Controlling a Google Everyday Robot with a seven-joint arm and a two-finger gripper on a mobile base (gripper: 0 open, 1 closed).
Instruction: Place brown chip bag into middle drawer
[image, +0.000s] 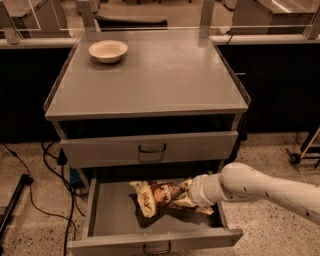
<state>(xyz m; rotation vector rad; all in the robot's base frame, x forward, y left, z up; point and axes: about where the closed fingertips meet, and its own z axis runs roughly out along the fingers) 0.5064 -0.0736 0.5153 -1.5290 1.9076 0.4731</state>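
The brown chip bag (157, 194) has a dark brown middle with pale print and yellow-cream ends. It lies in the plain grey middle drawer (115, 220). The gripper (187, 192) of the white, dark-dotted arm (260, 189) is at the bag's right end. The bowl (108, 50) is pale cream.

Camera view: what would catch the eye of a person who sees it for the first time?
The brown chip bag is crumpled inside the open middle drawer at the bottom. The gripper is at the bag's right end, on a thick white arm reaching in from the right. A pale bowl stands on the cabinet top, back left.
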